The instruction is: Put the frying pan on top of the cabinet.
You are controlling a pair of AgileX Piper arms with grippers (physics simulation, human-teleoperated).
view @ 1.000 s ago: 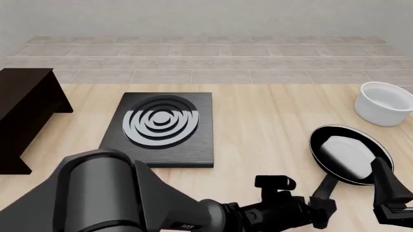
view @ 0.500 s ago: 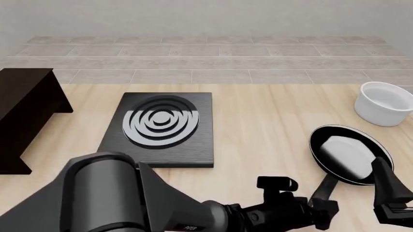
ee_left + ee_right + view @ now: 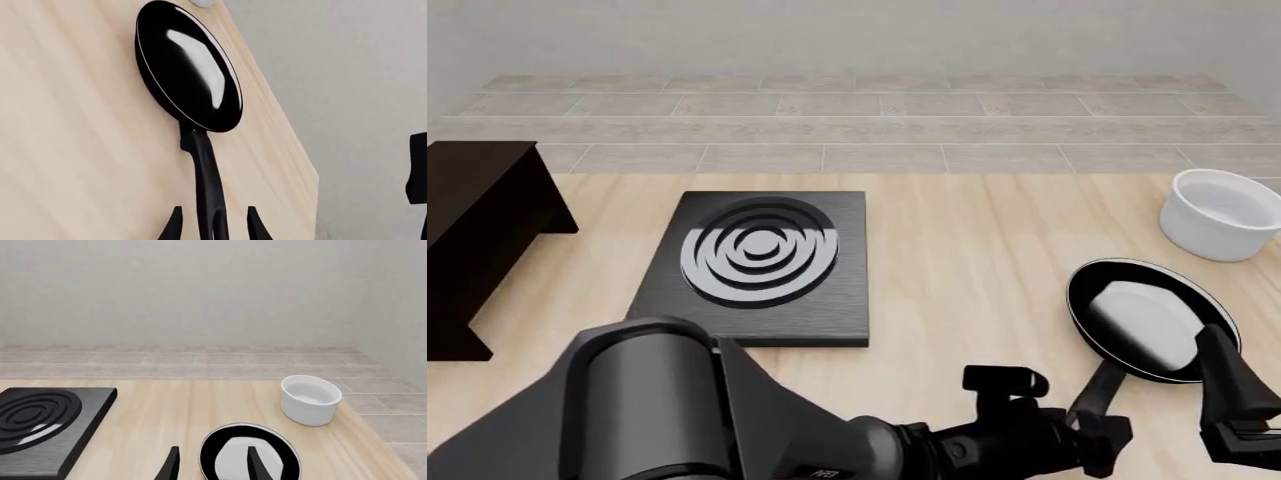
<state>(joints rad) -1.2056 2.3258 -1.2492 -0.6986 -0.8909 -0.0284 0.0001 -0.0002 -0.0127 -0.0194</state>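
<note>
The glossy black frying pan (image 3: 1148, 318) lies on the table at the right, with its long handle (image 3: 1098, 392) pointing back toward me. In the left wrist view the pan (image 3: 190, 65) lies ahead. Its handle (image 3: 207, 175) runs between the two spread fingers of my left gripper (image 3: 213, 226), with a gap on each side. In the front view the left gripper (image 3: 1098, 432) is at the handle's end. My right gripper (image 3: 1232, 405) is open and empty beside the pan's near right rim; its wrist view shows the pan (image 3: 250, 455) just ahead. The dark cabinet (image 3: 474, 225) stands at the far left.
A flat black stove slab (image 3: 761, 265) with silver rings lies between the cabinet and the pan. A white bowl (image 3: 1221, 213) stands behind the pan near the right edge, also in the right wrist view (image 3: 310, 400). The table's right edge is close to the pan.
My left gripper has crept slightly to the right along the pan's handle. The pan and the right arm have not moved.
</note>
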